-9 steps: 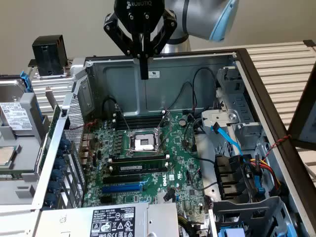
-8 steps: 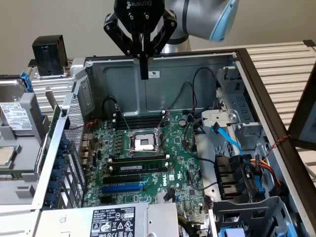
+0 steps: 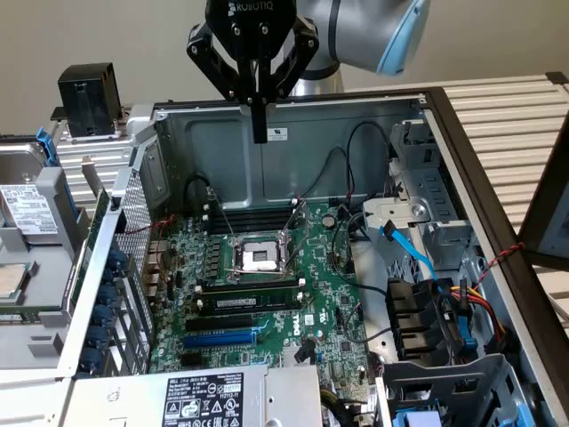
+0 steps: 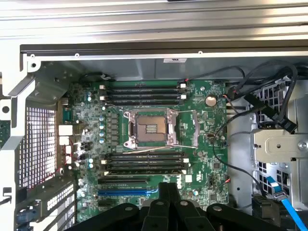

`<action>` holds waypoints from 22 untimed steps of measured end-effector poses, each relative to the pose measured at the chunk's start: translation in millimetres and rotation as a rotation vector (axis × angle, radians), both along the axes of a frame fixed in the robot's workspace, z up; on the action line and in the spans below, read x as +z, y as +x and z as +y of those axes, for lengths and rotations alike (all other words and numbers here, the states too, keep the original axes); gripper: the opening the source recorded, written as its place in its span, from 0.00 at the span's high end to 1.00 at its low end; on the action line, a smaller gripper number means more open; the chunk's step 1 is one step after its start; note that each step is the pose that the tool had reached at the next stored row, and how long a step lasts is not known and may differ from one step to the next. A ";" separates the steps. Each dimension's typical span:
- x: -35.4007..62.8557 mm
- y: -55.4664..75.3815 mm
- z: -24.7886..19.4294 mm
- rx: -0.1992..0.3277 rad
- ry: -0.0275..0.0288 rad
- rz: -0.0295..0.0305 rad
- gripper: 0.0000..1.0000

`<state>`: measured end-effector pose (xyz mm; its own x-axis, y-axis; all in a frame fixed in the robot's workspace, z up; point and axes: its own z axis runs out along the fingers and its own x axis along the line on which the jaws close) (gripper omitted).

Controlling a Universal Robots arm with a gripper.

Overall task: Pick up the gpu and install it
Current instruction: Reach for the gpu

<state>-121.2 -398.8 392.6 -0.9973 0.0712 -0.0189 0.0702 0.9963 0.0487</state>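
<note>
Currently the gripper point(image 3: 259, 133) is hanging over the open computer case point(image 3: 356, 116), fingers pointing straight down, tips roughly level with the top of the far wall. Jaws are sitting fully closed, fingers pressed together, gripping nothing and touching nothing. The gpu point(image 3: 86, 96) is sitting outside the case on the slatted table point(image 3: 507, 124), past the case corner toward the exterior view's left. It is well apart from the gripper and at about the same height in that picture. It is showing as a black boxy block, about as tall as wide from this angle, so I'm not calling its long axis; it may be running away from the camera. Only one arm is working here, so the whole sideways offset is falling to it. Looking down from the wrist, the motherboard point(image 4: 207, 144) is lying flat in the case floor with the bare processor socket point(image 4: 150, 127) near its middle, and the long blue slot point(image 4: 127, 191) is showing empty. Judging by that, the pick is not yet done and nothing is installed.
</note>
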 end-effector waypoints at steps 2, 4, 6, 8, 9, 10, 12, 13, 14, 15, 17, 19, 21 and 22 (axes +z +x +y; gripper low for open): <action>0.0 -3.0 0.0 0.000 0.0000 -0.0005 0.89; 0.0 -9.7 0.0 0.000 0.0001 -0.0006 0.89; 0.0 -18.7 0.0 0.000 0.0000 -0.0008 0.89; 0.0 -28.0 0.0 0.000 0.0000 -0.0009 0.89; -0.1 -32.6 0.0 0.000 0.0001 -0.0010 0.89; -0.1 -37.2 0.0 0.000 0.0001 -0.0011 0.89; 0.0 -46.1 0.0 0.000 0.0000 -0.0011 0.89; 0.0 -50.6 0.0 0.000 0.0000 -0.0012 0.89; -0.1 -55.1 0.0 0.000 0.0000 -0.0011 0.89; -0.1 -59.6 0.0 0.000 0.0001 -0.0012 0.89; -0.1 -68.8 0.0 0.000 0.0000 -0.0012 0.89; -0.1 -78.1 0.0 0.000 0.0001 -0.0012 0.89; -0.1 -87.2 0.0 0.000 0.0000 -0.0012 0.89; -0.1 -91.7 0.0 0.000 0.0000 -0.0012 0.89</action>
<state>-212.9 -398.8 392.6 -0.9973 0.0712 -0.0201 0.0701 0.9963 0.0488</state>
